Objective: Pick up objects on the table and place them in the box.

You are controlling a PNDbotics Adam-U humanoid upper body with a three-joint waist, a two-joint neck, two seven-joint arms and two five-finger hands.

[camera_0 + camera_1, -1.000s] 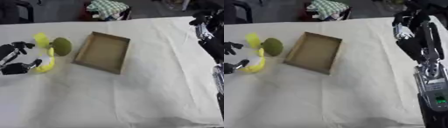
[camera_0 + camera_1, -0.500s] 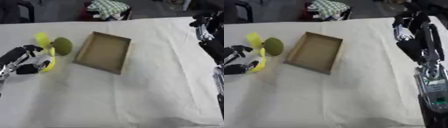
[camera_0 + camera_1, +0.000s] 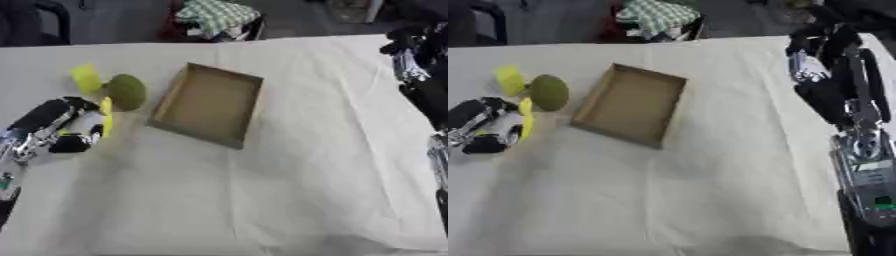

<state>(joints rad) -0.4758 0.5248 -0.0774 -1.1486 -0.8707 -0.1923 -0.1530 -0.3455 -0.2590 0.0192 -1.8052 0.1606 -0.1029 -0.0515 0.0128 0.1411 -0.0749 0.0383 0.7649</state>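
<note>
Left hand (image 3: 61,127) seemingly curled round yellow object (image 3: 104,116), beside green fruit (image 3: 126,91); box (image 3: 210,104) near.

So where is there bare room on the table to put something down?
The white cloth is bare below and right of the shallow brown cardboard box, up to the right hand. The box itself holds nothing. The left side is crowded: left hand, yellow curved object, round green fruit.

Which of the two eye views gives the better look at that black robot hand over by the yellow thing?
The left eye view. There the left hand sits well inside the picture, its fingers curled beside the curved yellow object. The right eye view shows the same hand pushed close to the picture's left edge, with less of the arm behind it.
</note>
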